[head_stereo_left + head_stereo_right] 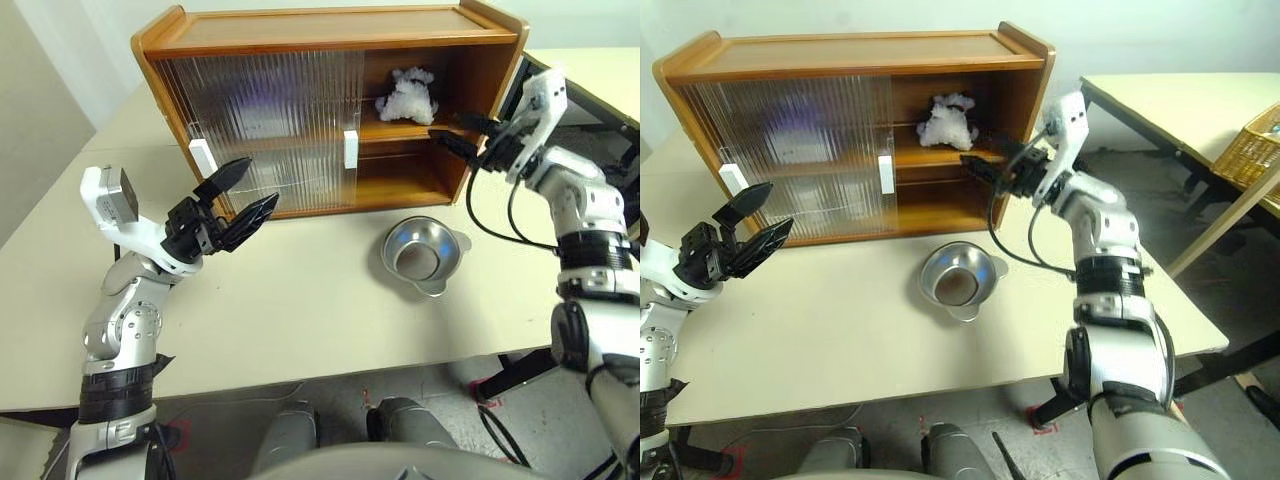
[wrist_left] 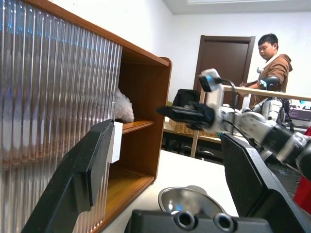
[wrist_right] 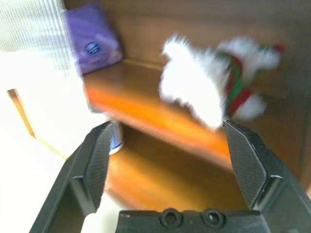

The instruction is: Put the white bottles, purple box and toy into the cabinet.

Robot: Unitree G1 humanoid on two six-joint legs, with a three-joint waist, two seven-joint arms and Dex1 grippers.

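Right tool (image 3: 167, 150) wide, empty; toy (image 3: 214, 87) lying lengthwise along upper cabinet (image 1: 300, 40) shelf; hat end away from doors

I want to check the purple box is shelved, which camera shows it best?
The right wrist view: the purple box sits uncovered on the cabinet's upper shelf, blue logo visible. In both eye views it is a purple blur behind the ribbed door. The left wrist view gives nothing clear of it.
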